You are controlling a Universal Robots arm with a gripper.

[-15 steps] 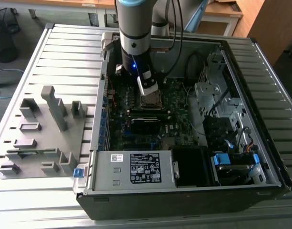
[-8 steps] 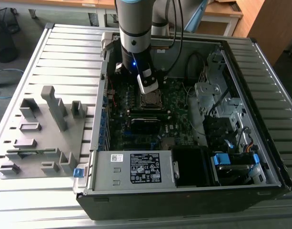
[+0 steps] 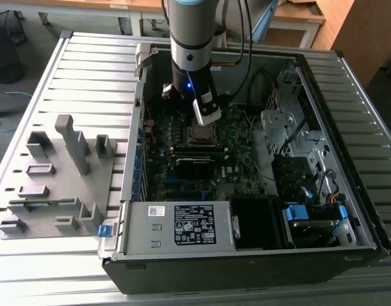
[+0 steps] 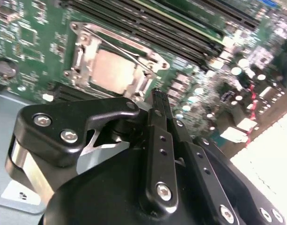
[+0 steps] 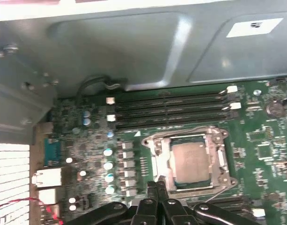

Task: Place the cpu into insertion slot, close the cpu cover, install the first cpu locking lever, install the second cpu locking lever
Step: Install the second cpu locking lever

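The gripper [image 5: 156, 183] has its fingers pressed together, holding nothing, tips just beside the socket's edge. The cpu [image 5: 190, 161] sits in the socket just beyond the fingertips, with the cover [image 5: 217, 159] lying down around it on the board [image 5: 265, 140]

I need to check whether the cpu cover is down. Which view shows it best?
The first wrist view: the cpu cover appears whole, framing the cpu. The second wrist view shows it tilted, just beyond the gripper. In the exterior view it is small, beneath the arm.
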